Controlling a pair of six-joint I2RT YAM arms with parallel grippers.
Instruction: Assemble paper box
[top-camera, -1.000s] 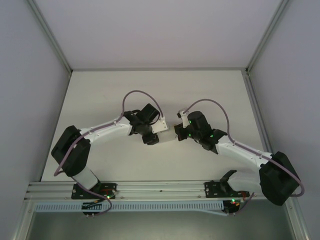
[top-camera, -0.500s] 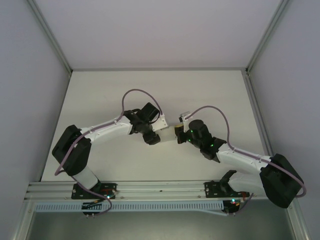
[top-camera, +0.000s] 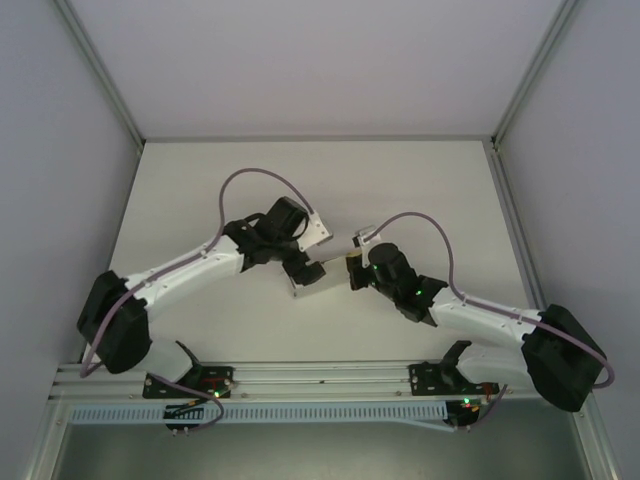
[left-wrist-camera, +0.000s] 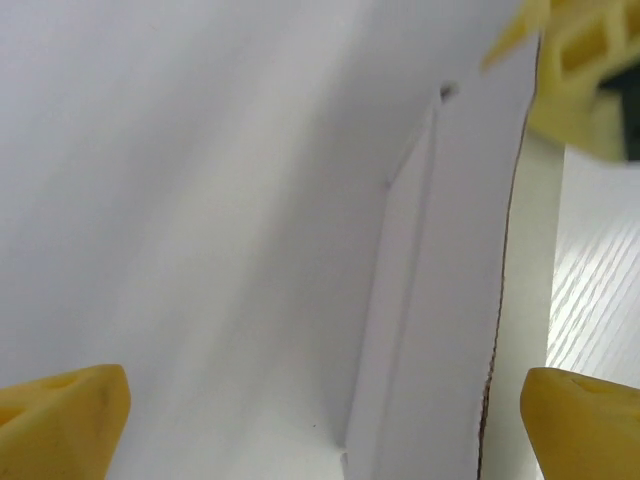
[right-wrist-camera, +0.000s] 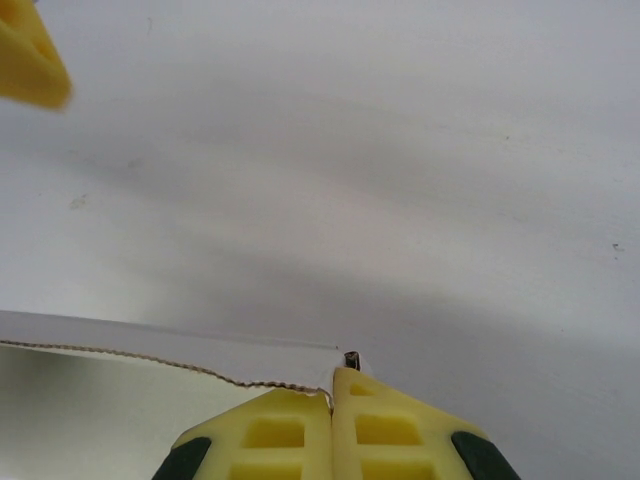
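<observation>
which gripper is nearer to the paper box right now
Right. The right gripper is shut on the edge of the paper box, so it is touching it. The left gripper is open close in front of the box, fingers spread wide, not clamped on it.

Soft, even light falls from above on the overhead view: the worktop (top-camera: 200, 190) reads bright and matte, with faint shadows under the arms (top-camera: 200, 265), and the side walls (top-camera: 60, 200) splay outward at the edges. At the left wrist the paper box (left-wrist-camera: 450, 250) is a hazy grey-white wash, the fingertips (left-wrist-camera: 60, 420) of the right pincer blurred. The right wrist view is crisper, a broad dim shadow crossing the worktop
</observation>
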